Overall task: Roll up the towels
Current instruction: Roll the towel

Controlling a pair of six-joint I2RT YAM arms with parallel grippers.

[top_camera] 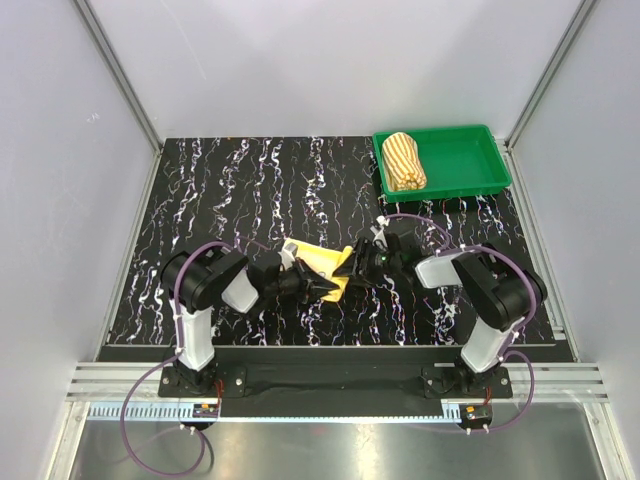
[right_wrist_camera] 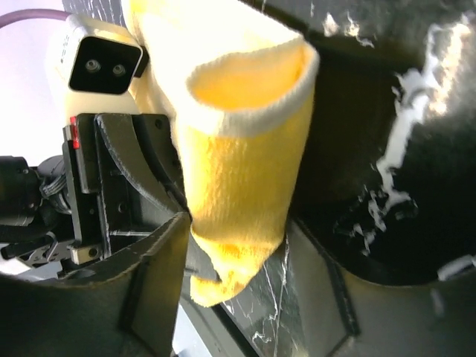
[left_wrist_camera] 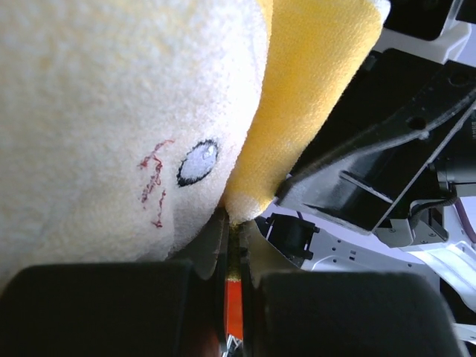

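Observation:
The plain yellow towel (top_camera: pixel 322 262) lies partly curled on the black marbled table between my two grippers. My left gripper (top_camera: pixel 322 288) is shut on the towel's edge; in the left wrist view (left_wrist_camera: pixel 236 230) the cloth is pinched in the thin slit between the jaws, and the towel (left_wrist_camera: pixel 312 82) shows a pale face with a small printed mark. My right gripper (top_camera: pixel 352 268) is open; in the right wrist view (right_wrist_camera: pixel 238 260) its jaws stand on either side of the towel's loosely rolled end (right_wrist_camera: pixel 238 171). The striped orange-and-cream towel (top_camera: pixel 405 160) lies rolled in the tray.
The green plastic tray (top_camera: pixel 465 160) stands at the back right of the table. The two grippers are very close, tip to tip, near the table's front middle. Grey walls enclose the table (top_camera: pixel 230 190) on three sides.

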